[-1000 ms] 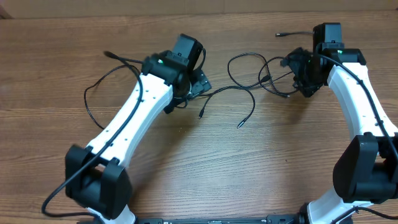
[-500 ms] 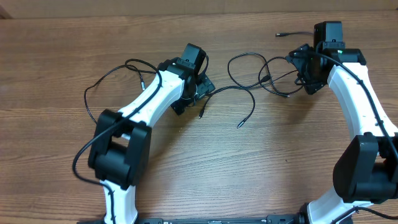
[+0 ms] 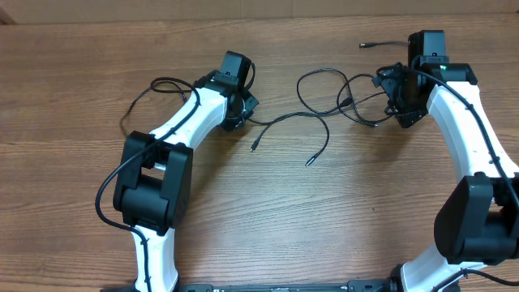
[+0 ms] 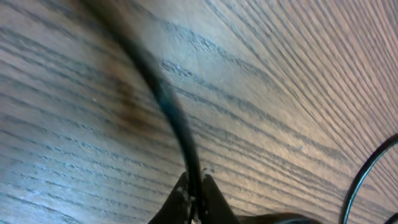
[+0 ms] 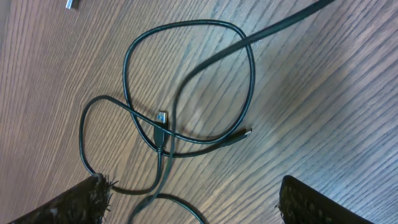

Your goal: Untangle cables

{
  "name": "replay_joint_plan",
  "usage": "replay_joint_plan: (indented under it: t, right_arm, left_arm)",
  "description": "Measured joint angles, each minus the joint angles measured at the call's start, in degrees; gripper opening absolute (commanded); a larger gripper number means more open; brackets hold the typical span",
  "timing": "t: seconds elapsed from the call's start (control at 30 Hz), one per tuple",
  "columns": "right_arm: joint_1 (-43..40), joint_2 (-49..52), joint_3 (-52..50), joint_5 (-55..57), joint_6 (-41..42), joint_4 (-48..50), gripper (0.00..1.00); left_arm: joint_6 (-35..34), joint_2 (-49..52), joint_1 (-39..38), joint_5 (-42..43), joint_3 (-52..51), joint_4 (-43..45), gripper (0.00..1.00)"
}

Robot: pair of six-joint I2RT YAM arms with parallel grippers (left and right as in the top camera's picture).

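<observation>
The left claw [image 4: 193,203] is clenched on a thin black cable [image 4: 168,106]. The wrist view shows the fingertips pinched together around it, and the strand runs away ahead of them, low over the table [image 3: 268,219].

Over the last second this claw has drawn back toward its own side. The strand has followed it. Its two loose plug ends [image 3: 254,148] [image 3: 306,163], which trail behind the claw on the side of the other arm, have both slid a little the same way.

The right claw [image 5: 199,200] has hardly moved. It is released, with its fingers spread wide at the lower corners of its wrist view. The knotted cables [image 5: 163,132] lie on the table just ahead of it as overlapping loops, with a small plug at the crossing.

I judge that the pull is starting to separate the gripped strand from the loops near the right claw. From above I cannot tell whether the two groups are still hooked together where they come close. The knot itself looks unchanged. It probably needs the right claw to pin or lift a loop while the left pulls further.
</observation>
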Motion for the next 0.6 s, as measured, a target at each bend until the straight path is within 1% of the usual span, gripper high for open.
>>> replay_joint_plan:
  t: [0.13, 0.33, 0.43, 0.6]
  right_arm:
    - [0.00, 0.00, 0.00, 0.02, 0.02, -0.11, 0.88]
    - [0.00, 0.00, 0.00, -0.22, 0.02, -0.13, 0.89]
    - [0.04, 0.15, 0.00, -0.98, 0.11, -0.09, 0.93]
    - [0.52, 2.67, 0.00, -1.62, 1.95, 0.66, 0.93]
  left_arm:
    - [1.46, 0.00, 0.35, 0.96, 0.07, -1.79, 0.04]
    - [6.19, -1.42, 0.55, 1.99, 2.45, -7.96, 0.04]
    - [8.79, -4.94, 0.31, 2.82, 3.67, -9.60, 0.04]
    - [11.50, -13.66, -1.70, 3.65, 4.57, -13.44, 0.04]
